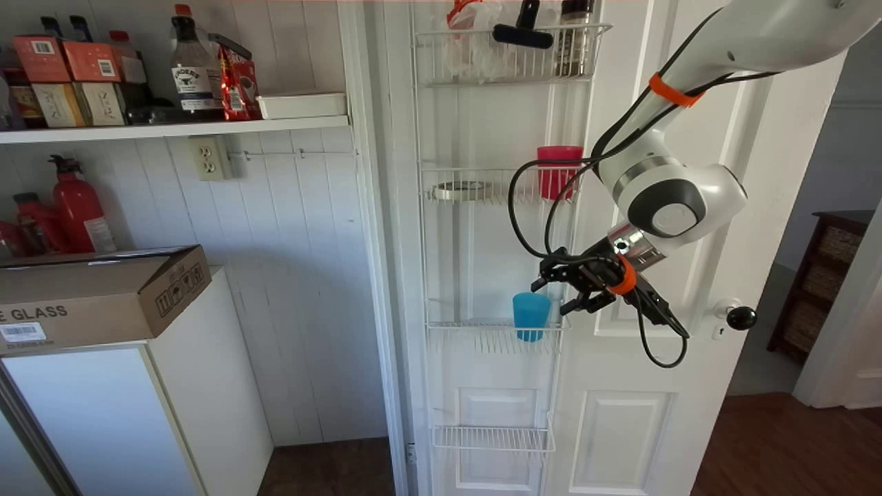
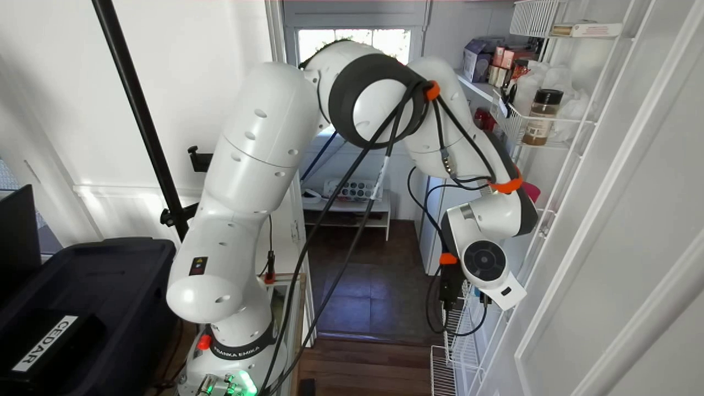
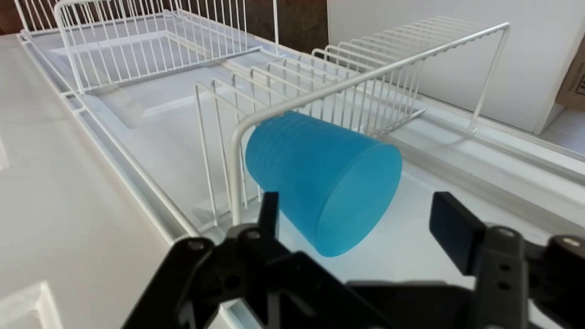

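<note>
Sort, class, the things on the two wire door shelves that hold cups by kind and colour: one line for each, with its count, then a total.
Blue cup: 1
Pink cup: 1
Pale ring, perhaps a roll of tape: 1
Total: 3

Daylight blazes white through the window [image 2: 391, 44] over there; a soft shadow greys the panelled wall [image 1: 303, 296], and a bluish sheen lies on the dim floor [image 2: 368, 275].
</note>
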`<state>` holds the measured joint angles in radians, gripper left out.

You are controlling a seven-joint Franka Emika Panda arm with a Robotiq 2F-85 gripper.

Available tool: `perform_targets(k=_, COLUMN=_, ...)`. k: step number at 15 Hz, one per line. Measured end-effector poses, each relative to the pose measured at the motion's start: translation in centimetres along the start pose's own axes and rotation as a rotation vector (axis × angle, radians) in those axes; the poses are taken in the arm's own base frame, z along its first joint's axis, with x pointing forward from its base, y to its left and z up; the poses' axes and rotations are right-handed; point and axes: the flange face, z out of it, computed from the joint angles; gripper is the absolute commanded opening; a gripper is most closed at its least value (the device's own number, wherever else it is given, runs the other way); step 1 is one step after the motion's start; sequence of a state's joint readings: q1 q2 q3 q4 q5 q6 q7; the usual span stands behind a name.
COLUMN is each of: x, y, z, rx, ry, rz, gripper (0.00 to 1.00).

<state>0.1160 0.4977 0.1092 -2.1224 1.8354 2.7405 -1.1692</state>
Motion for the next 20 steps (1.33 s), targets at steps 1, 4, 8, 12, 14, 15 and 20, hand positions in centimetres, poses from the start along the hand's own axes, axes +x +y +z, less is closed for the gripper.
perform_targets(k=1, x=0.0, y=0.1, z=0.0, rx=-0.002, ry=-0.001, rz=0.003, gripper=0.93)
perform_targets(k=4, x=0.0, y=0.6, z=0.3, rx=-0.009, ry=-0.002, rz=0.018, gripper=0.9)
perform_targets(k=8, x=0.1, y=0.7, z=0.4, rx=-0.01, ry=-0.001, rz=0.032, gripper=0.56)
perform_targets(k=12, x=-0.1, y=1.5, z=0.8, rx=-0.027, ry=-0.006, rz=0.044, gripper=0.36)
perform_targets(k=14, x=-0.5, y=2.1, z=1.2, rx=-0.041, ry=-0.015, rz=0.053, gripper=0.3)
perform_targets(k=15, x=-0.5, y=2.3, z=1.3, rx=-0.051, ry=-0.014, rz=0.056, gripper=0.09)
perform_targets(k=20, x=-0.6, y=2.6, z=1.4, rx=-0.071, ry=-0.01, rz=0.068, gripper=0.0)
